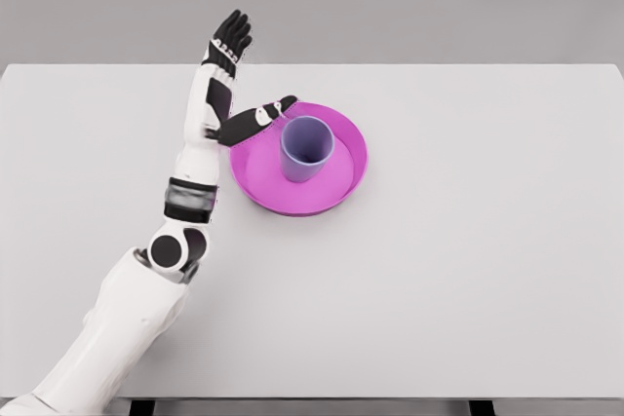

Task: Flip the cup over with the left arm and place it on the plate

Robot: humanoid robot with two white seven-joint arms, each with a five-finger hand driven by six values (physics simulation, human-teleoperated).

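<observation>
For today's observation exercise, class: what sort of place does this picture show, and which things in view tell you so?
Probably a bare simulated test bench, not a real room: a plain white table against a blank grey backdrop, holding only a pink plate with a purple cup upright on it, and the open left robot hand raised beside it.

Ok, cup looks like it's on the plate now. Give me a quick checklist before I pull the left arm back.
1. Cup upright, opening up: ok.
2. Cup inside the plate rim, near the middle: ok.
3. Left hand released, fingers spread and holding nothing: ok.
4. Thumb clear of the cup: cannot tell; its tip lies over the plate edge right beside the cup wall.
5. Retreat path up and left over the table: ok, nothing there.
6. Right arm: cannot tell, out of view.
</observation>
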